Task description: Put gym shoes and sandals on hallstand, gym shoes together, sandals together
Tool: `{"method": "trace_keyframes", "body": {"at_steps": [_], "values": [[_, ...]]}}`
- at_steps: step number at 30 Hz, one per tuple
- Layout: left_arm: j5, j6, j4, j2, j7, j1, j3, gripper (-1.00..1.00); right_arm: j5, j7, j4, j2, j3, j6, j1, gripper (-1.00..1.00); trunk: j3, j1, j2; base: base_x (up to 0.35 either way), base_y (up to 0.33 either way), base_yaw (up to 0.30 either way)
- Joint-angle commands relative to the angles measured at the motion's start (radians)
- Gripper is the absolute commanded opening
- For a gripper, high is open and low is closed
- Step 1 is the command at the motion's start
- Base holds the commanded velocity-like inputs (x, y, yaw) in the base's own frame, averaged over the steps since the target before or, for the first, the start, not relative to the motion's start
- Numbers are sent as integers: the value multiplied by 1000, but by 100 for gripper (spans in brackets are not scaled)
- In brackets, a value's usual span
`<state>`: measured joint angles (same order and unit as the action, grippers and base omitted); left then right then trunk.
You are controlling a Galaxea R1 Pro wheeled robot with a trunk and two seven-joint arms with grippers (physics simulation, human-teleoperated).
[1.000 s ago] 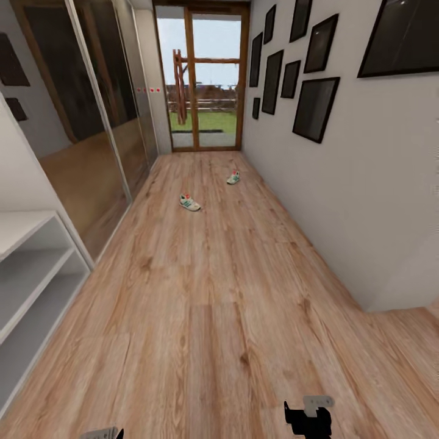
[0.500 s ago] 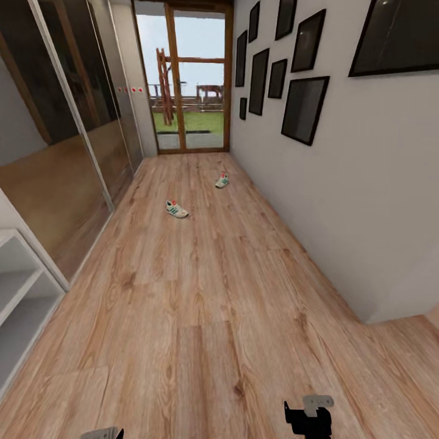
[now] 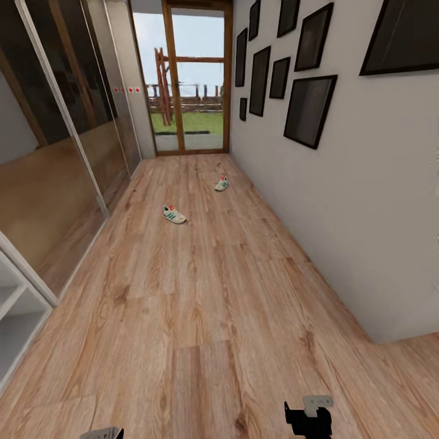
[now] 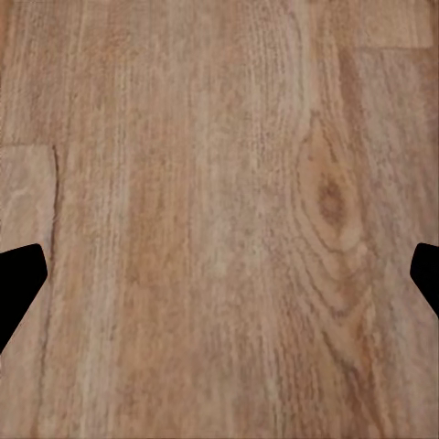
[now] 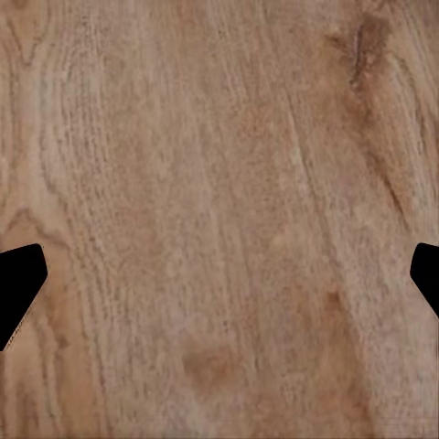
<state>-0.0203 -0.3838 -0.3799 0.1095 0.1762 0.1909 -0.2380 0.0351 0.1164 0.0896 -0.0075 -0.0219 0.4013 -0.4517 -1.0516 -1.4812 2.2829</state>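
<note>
Two off-white gym shoes with green stripes lie apart on the wood-plank corridor floor (image 3: 201, 305): one gym shoe (image 3: 174, 214) mid-corridor, the other gym shoe (image 3: 222, 183) farther off near the right wall. The sandals are out of view. A corner of the pale hallstand (image 3: 15, 305) shows at the left edge. My right gripper (image 3: 308, 417) and left gripper (image 3: 103, 434) hang low at the bottom edge, far from the shoes. In the wrist views the left gripper (image 4: 219, 283) and right gripper (image 5: 219, 283) are open over bare planks, holding nothing.
Mirrored sliding doors (image 3: 67, 134) line the left side. A white wall with dark picture frames (image 3: 311, 110) runs along the right and steps back at a corner (image 3: 375, 338). A glazed door (image 3: 189, 79) closes the far end.
The whole picture has shifted: the camera has moved up the corridor, so the hallstand has slid toward the left edge. The shoes and both grippers keep their places.
</note>
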Motion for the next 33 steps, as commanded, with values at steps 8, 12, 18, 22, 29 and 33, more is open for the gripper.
{"method": "trace_keyframes", "body": {"at_steps": [8, 12, 18, 22, 29, 33], "values": [[0, -4, 1, -1, 9, 1, -6, 100, 3, 5, -9, 5, -3, 2, 4, 100, -1, 0, 0, 0, 0, 0], [0, -4, 1, -1, 9, 1, -6, 100, 3, 6, -11, 5, -3, 2, 5, 100, -1, 0, 0, 0, 0, 0], [0, -4, 1, -1, 9, 1, -6, 100, 3, 7, -12, 4, -3, 2, 5, 100, -1, 0, 0, 0, 0, 0], [0, -4, 1, -1, 9, 1, -7, 100, 2, 8, -13, 3, -3, 2, 5, 100, -1, 0, 0, 137, 0, 0], [0, -4, 1, -1, 9, 1, -7, 100, 2, 7, -13, 3, -3, 2, 5, 100, -1, 0, 0, 287, 0, 0], [0, -4, 1, -1, 9, 1, -7, 100, 2, 6, -13, 3, -3, 2, 5, 100, -1, 0, 0, 327, 0, 0]]}}
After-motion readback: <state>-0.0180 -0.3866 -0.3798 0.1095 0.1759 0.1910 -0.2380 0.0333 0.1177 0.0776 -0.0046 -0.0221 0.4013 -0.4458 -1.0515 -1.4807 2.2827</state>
